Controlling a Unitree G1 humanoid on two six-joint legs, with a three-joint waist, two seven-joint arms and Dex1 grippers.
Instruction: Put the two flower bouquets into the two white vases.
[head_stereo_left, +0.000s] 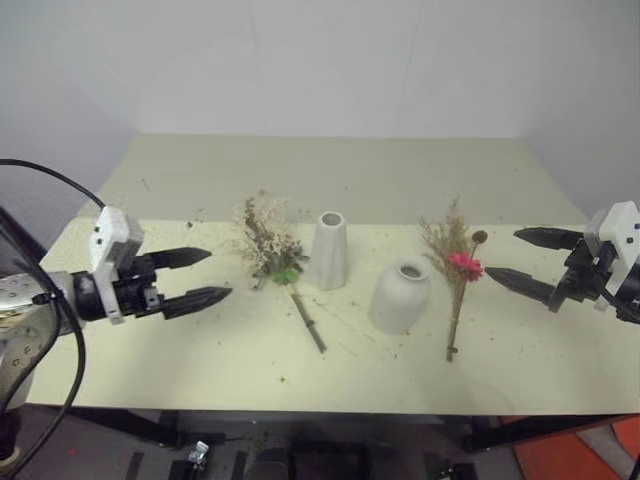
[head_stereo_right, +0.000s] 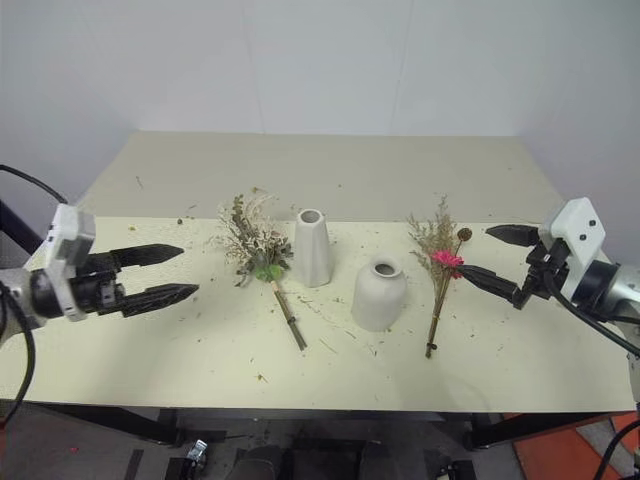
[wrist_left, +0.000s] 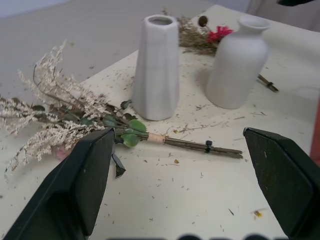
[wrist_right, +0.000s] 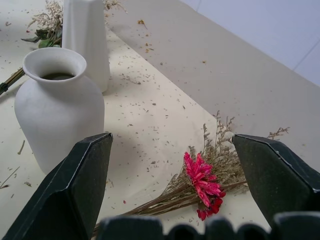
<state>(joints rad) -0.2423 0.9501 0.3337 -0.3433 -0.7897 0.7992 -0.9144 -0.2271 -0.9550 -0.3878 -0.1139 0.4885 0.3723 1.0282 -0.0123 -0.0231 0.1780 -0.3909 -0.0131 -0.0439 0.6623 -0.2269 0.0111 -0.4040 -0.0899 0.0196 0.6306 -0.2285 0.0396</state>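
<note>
Two white vases stand upright mid-table: a tall tapered vase (head_stereo_left: 329, 250) and, to its right and nearer me, a squat domed vase (head_stereo_left: 402, 296). A cream-white bouquet with green leaves (head_stereo_left: 271, 250) lies flat left of the tall vase, its stem (wrist_left: 197, 145) pointing toward the front edge. A tan grass bouquet with a pink flower (head_stereo_left: 455, 268) lies right of the squat vase. My left gripper (head_stereo_left: 200, 276) hovers open left of the cream bouquet, holding nothing. My right gripper (head_stereo_left: 520, 260) hovers open right of the pink-flower bouquet (wrist_right: 204, 182), also holding nothing.
The pale yellow table (head_stereo_left: 330, 175) is strewn with small dried flakes around the bouquets. A white wall rises behind its far edge. A black cable (head_stereo_left: 55, 180) loops over my left arm. Dark floor and an orange patch (head_stereo_left: 575, 455) lie below the front edge.
</note>
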